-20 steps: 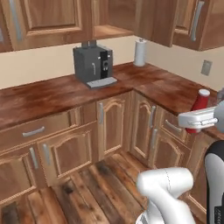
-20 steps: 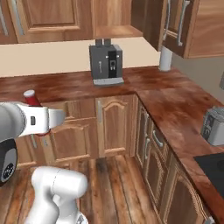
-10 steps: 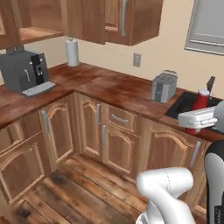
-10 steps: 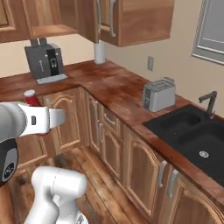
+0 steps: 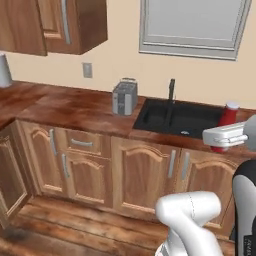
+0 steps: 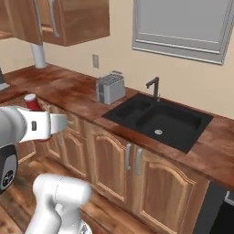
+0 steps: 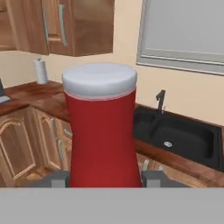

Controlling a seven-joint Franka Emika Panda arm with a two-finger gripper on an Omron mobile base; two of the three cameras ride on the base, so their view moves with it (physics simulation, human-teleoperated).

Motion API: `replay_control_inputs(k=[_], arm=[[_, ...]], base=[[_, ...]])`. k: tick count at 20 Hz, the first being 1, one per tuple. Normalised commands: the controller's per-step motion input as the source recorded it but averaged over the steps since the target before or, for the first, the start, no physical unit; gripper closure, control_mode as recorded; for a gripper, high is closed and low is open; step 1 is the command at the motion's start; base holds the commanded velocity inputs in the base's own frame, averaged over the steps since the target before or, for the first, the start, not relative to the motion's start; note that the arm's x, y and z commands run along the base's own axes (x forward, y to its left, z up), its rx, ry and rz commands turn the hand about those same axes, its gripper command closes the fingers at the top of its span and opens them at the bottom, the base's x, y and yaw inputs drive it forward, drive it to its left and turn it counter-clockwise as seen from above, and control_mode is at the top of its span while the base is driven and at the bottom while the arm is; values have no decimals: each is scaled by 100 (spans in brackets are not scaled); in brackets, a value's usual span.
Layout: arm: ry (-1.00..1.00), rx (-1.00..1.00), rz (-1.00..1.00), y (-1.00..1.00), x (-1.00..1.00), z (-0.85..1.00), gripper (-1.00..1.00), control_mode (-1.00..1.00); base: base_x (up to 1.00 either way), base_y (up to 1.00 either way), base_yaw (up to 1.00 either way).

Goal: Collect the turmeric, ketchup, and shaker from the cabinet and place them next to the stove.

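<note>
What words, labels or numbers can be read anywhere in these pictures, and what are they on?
None can be read.
The ketchup in the gripper is plain red with a white cap and carries no label.
The toaster, the wall cabinet and the sink bear no writing.
A faint mark at the robot's lower edge in the left base view is too small to read.

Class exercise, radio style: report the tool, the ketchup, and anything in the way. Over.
Tool shut on ketchup. Bottle upright, carried clear of the counter. Sink and toaster ahead, nothing blocking.
</note>
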Motion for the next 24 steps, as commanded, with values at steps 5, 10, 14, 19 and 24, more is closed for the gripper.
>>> replay_control_inputs(k=[5,10,14,19,24], arm=[[0,0,0,0,0,0,100,100],[0,0,0,0,0,0,100,100],[0,0,0,0,0,0,100,100],[0,0,0,0,0,0,100,100],[0,0,0,0,0,0,100,100]], base=[[-5,-52,-45],[21,-88,-27],[33,-100,-18],[37,-100,-15],[35,-100,-15]])
